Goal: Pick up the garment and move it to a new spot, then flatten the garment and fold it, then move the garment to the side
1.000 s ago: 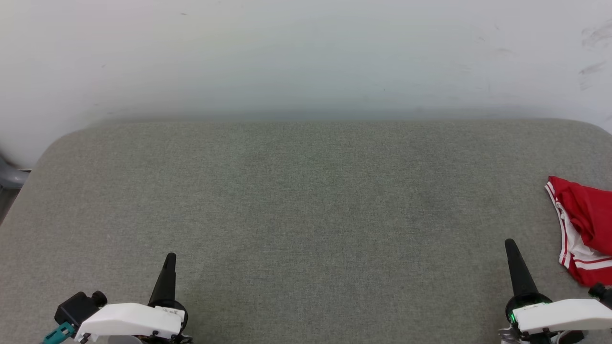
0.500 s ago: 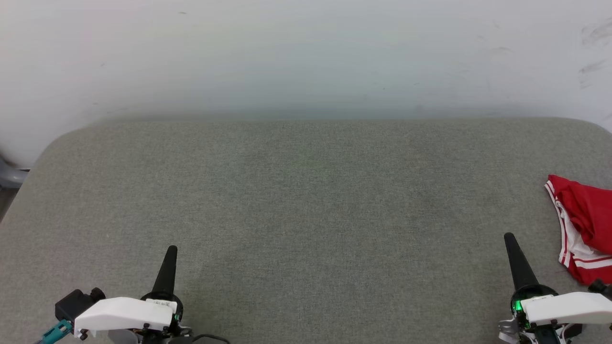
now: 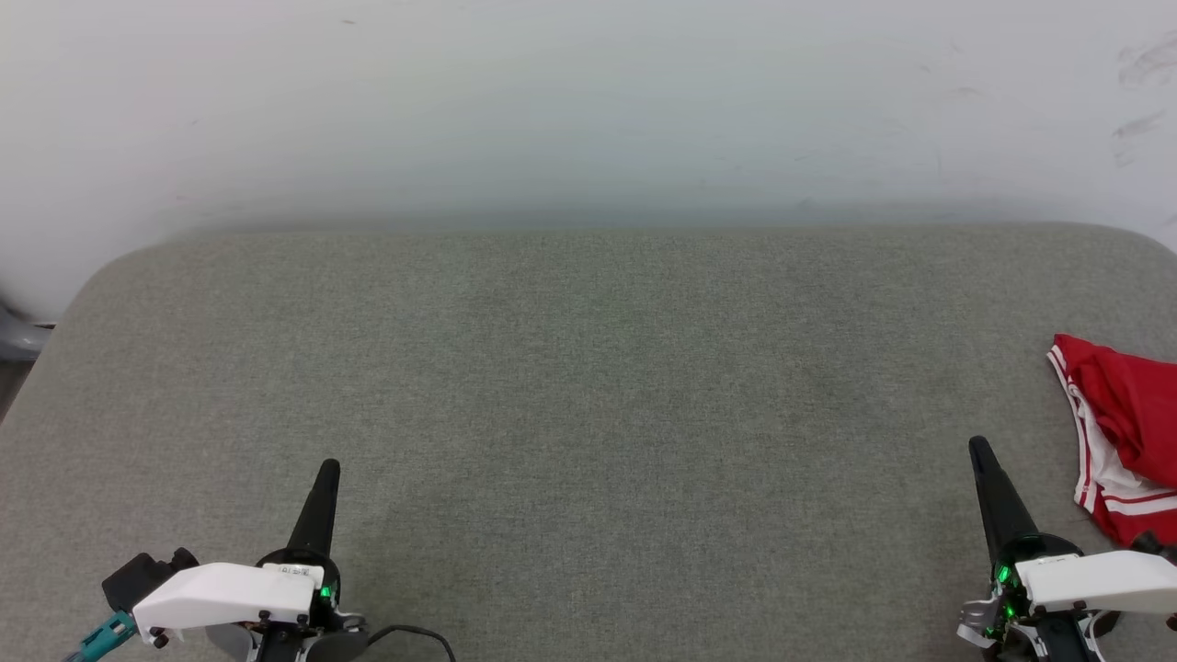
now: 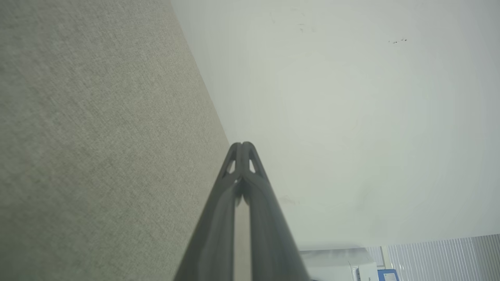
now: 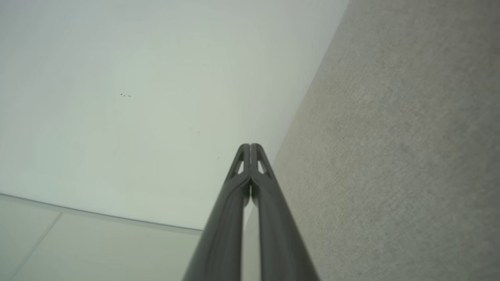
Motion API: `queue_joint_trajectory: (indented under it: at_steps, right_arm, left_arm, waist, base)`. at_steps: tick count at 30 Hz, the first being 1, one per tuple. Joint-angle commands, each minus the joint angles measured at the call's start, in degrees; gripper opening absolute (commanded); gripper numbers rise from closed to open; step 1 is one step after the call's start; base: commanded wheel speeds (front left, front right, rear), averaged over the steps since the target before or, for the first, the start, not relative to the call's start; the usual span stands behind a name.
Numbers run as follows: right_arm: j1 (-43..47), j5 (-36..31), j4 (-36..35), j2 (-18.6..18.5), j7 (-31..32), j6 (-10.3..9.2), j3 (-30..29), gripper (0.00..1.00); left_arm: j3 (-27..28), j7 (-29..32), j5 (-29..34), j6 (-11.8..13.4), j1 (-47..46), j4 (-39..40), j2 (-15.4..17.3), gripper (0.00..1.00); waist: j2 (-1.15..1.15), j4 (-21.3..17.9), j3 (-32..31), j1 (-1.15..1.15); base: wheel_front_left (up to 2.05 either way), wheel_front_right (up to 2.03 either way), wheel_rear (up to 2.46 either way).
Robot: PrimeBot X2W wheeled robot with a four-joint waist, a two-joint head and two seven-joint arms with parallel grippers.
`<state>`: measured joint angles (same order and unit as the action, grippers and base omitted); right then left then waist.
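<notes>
On the table [image 3: 588, 414], red shirt [image 3: 1129, 414] just right of right gripper [image 3: 978, 447], far from left gripper [image 3: 328, 467]; both pinched together, empty.

The left gripper [image 3: 326, 471] sits over the near left part of the grey table [image 3: 588, 368]. Its two dark fingers are pressed together into one spike that points toward the table's far edge and leans a little toward its middle. The right gripper [image 3: 981, 452] mirrors it over the table's near right part, fingers likewise closed tip to tip. Neither holds anything. The white left wrist housing [image 3: 225, 593] and right wrist housing [image 3: 1094, 581] lie crosswise by the table's near edge, with small green lights at the finger bases.
</notes>
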<state>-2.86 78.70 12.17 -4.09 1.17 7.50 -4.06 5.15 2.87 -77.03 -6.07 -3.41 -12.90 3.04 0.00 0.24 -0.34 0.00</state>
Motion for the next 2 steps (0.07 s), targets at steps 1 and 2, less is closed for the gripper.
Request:
queue_joint_trajectory:
  at_steps: [1,2]
  right_arm:
    - [-1.29,1.44,0.03,-0.26,0.47,-0.01,-0.11,0.00]
    - [-1.38,1.92,0.09,-0.25,0.66,-0.01,-0.14,0.00]
  left_arm:
    - [0.26,0.37,-1.45,-0.42,-1.14,0.07,0.00,0.00]
    - [0.31,0.49,-1.95,-0.46,-1.20,0.03,-0.01,0.00]
  waist:
    - [0.00,-0.01,0.02,0.00]
    - [0.00,-0.02,0.04,0.00]
  base:
    - [0.00,0.00,0.00]
    - [0.00,0.00,0.00]
